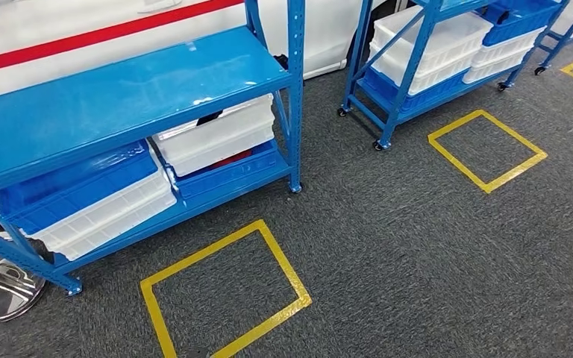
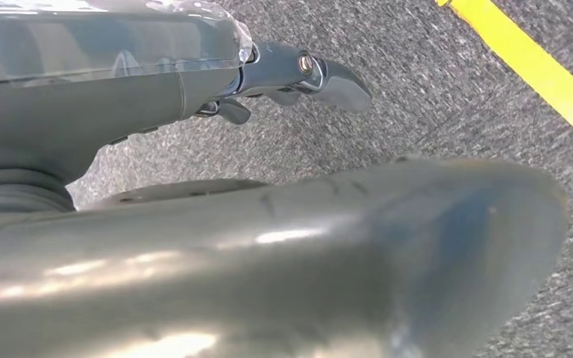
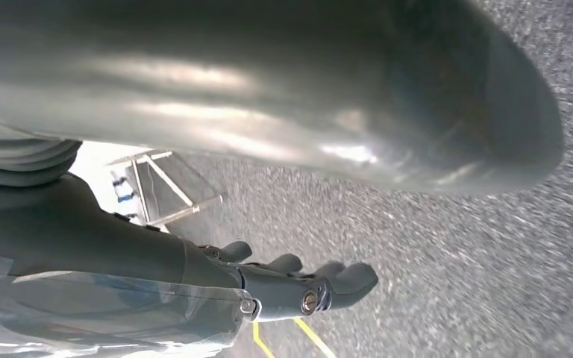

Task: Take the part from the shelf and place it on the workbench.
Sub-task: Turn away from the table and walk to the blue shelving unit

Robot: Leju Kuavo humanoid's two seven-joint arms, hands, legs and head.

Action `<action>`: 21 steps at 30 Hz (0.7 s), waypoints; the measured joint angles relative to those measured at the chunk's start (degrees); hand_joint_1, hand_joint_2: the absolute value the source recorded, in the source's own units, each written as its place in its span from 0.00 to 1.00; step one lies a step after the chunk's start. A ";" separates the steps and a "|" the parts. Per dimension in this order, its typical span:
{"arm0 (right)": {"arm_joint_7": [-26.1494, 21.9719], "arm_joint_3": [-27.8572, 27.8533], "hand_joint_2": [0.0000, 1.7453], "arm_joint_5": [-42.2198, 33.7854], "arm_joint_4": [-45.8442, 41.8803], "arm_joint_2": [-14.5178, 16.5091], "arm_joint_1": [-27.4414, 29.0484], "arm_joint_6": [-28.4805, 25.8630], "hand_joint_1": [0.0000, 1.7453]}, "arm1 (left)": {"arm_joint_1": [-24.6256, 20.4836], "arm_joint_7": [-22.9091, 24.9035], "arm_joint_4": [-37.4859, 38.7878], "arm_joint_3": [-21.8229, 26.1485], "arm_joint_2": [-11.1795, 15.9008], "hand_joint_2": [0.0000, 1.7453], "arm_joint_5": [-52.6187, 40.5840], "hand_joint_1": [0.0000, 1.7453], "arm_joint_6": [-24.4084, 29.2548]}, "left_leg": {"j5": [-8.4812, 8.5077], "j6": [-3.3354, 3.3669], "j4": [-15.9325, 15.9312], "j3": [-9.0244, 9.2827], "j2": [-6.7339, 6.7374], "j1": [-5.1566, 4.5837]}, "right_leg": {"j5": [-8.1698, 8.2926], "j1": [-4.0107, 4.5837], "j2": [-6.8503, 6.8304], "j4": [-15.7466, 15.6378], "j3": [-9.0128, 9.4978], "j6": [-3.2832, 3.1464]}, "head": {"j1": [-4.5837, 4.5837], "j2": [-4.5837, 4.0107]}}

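Both hands hang over carpet, left hand (image 2: 291,74) and right hand (image 3: 298,287) loosely extended, holding nothing; blue shelf (image 1: 119,97) stands near left; part and tabletop unseen

**Crates Crowd Lower Shelf, Top Deck Bare**

From my spot beside it, the blue shelf (image 1: 119,97) showed a bare top deck, open from the front. Below it, white crates (image 1: 216,138) and a blue crate (image 1: 74,183) packed the lower tier, leaving little room above them. Blue uprights (image 1: 295,97) framed the corner. Grey carpet (image 1: 418,246) lay between it and a second rack (image 1: 425,67).
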 joint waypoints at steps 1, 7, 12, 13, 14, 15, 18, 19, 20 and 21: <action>0.00 0.00 0.00 -0.04 -0.01 0.02 -0.04 -0.05 0.00 | 0.08 0.04 0.00 0.00 0.01 0.00 -0.01 0.00 0.04 | 0.16 0.34 -0.18 0.02 -0.53 0.06 | -0.02 -0.03 -0.31 -0.07 0.12 0.36 | 0.00 0.00; -0.02 -0.01 0.00 -0.33 0.01 0.02 0.56 -0.42 0.00 | 0.02 0.59 0.00 0.00 -0.04 0.00 -0.07 0.00 0.13 | 1.18 1.68 -1.12 0.21 -3.43 0.43 | -7.36 -0.52 5.19 13.52 -6.15 1.57 | 0.01 0.00; 0.09 0.00 0.00 0.01 0.05 -0.05 0.83 -0.25 0.00 | 0.18 0.62 0.00 0.00 -0.15 0.00 0.07 0.00 0.14 | 0.94 1.23 -0.50 0.19 -6.63 0.40 | -0.48 -0.67 7.18 4.66 -2.71 1.35 | 0.02 0.00; 0.13 0.00 0.00 0.14 0.05 -0.08 0.79 -0.14 0.00 | 0.16 0.53 0.00 0.01 -0.18 0.00 0.13 0.00 0.14 | 0.86 0.94 -0.30 0.04 -7.13 0.36 | 0.48 -0.67 7.93 1.98 -1.54 1.17 | 0.02 0.00; 0.16 0.00 0.00 0.24 0.05 -0.10 0.73 -0.02 0.00 | 0.16 0.42 0.00 0.01 -0.20 0.00 0.16 0.00 0.15 | 0.82 0.64 -0.17 -0.11 -7.53 0.33 | 0.69 -0.61 8.45 0.66 -0.99 0.96 | 0.01 0.00; 0.16 0.00 0.00 0.37 0.05 -0.11 0.61 0.10 0.00 | 0.19 0.29 0.00 0.02 -0.20 0.00 0.20 0.00 0.17 | 0.85 0.30 -0.18 -0.25 -7.90 0.30 | 0.51 -0.48 8.41 0.48 -0.90 0.72 | 0.01 0.00; 0.18 0.02 0.00 0.74 0.03 -0.03 0.29 0.32 0.00 | 0.32 0.06 0.00 0.03 -0.17 0.00 0.22 0.00 0.31 | 0.20 -0.64 0.61 -0.76 -7.63 0.30 | 0.75 -0.72 6.80 -0.02 -0.70 -0.46 | -0.01 0.00; 0.18 0.02 0.00 0.85 0.02 0.00 0.28 0.38 0.00 | 0.31 0.04 0.00 0.05 -0.16 0.00 0.25 0.00 0.37 | -1.01 -0.89 2.45 -1.60 -6.57 0.29 | 0.80 -0.80 6.17 -0.21 -0.64 -0.87 | -0.01 0.00; 0.19 0.02 0.00 0.93 0.03 0.02 0.31 0.45 0.00 | 0.29 0.03 0.00 0.08 -0.16 0.00 0.26 0.00 0.40 | -2.81 -1.09 5.58 -3.00 -5.21 0.37 | 0.78 -0.71 5.51 -0.27 -0.61 -1.17 | -0.01 0.00; 0.19 0.02 0.00 1.01 0.03 0.01 0.35 0.52 0.00 | 0.29 0.03 0.00 0.13 -0.16 0.00 0.28 0.00 0.42 | -4.79 -1.28 9.55 -4.90 -4.17 0.45 | 0.72 -0.58 4.87 -0.28 -0.62 -1.39 | -0.01 0.00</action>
